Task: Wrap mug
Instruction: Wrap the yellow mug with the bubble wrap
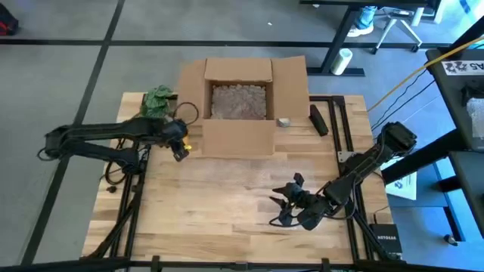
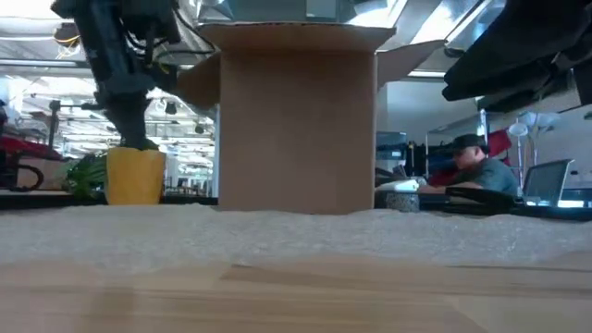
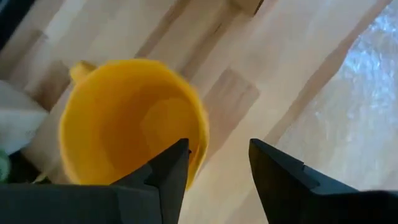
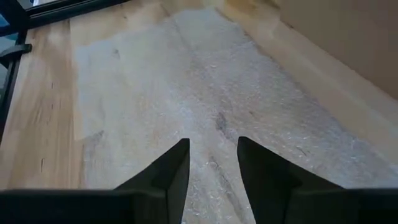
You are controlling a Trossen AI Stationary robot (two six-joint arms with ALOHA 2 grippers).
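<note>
A dark box [image 1: 386,243] at the table's near right corner is carrying white lettering that looks like "NETGEAR", though it is too small to read for certain; a white sheet [image 1: 401,183] lying beside the right arm bears blue print too fine to read.

The left gripper [image 3: 214,163] is hanging directly above the yellow mug [image 3: 127,118], its fingers parted a moderate way, with one fingertip overlapping the mug's rim and the other out over bare wood. The pictures do not settle whether that finger is touching the rim.

The mug is standing upright on the wooden table [image 1: 212,219], mouth facing up and long axis vertical, just left of the open cardboard box [image 1: 240,106] and near a green leafy object [image 1: 157,100]. A stub of handle is showing at the rim in the left wrist view.

The right gripper [image 4: 213,163] is sitting low over the sheet of bubble wrap [image 4: 205,106] spread across the table in front of the box, its fingers a narrow gap apart and gripping nothing.

Beyond the table, a person [image 2: 481,171] is sitting at a desk.
</note>
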